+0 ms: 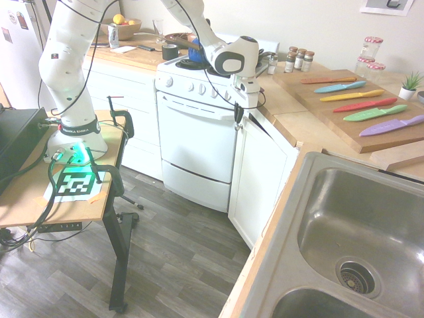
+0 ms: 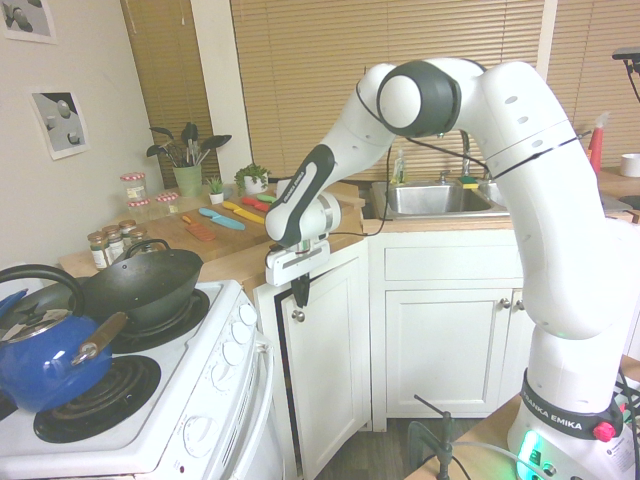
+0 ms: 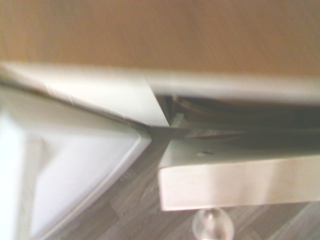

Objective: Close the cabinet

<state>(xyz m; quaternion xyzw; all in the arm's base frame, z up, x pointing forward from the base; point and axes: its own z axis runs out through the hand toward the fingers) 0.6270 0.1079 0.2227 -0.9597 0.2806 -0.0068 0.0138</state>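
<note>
The white arm (image 2: 400,120) arches over and down, its dark fingers (image 2: 300,290) shut, pointing downward.

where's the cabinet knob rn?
Second exterior view, left of centre: small round silver knob near the top corner of the white recessed-panel door, just below the jaws.

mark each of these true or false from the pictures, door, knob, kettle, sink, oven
1. The white recessed-panel cabinet door is fully shut. False: it stands ajar, a dark gap showing along its knob-side edge.
2. The small round silver knob is near the top of that door. True.
3. The blue metal kettle stands in the sink. False: it is on the white stove.
4. The end effector is down by the top of the door, on the knob side. True.
5. The purple knife lies on the floor. False: it lies on the wooden board.
</note>
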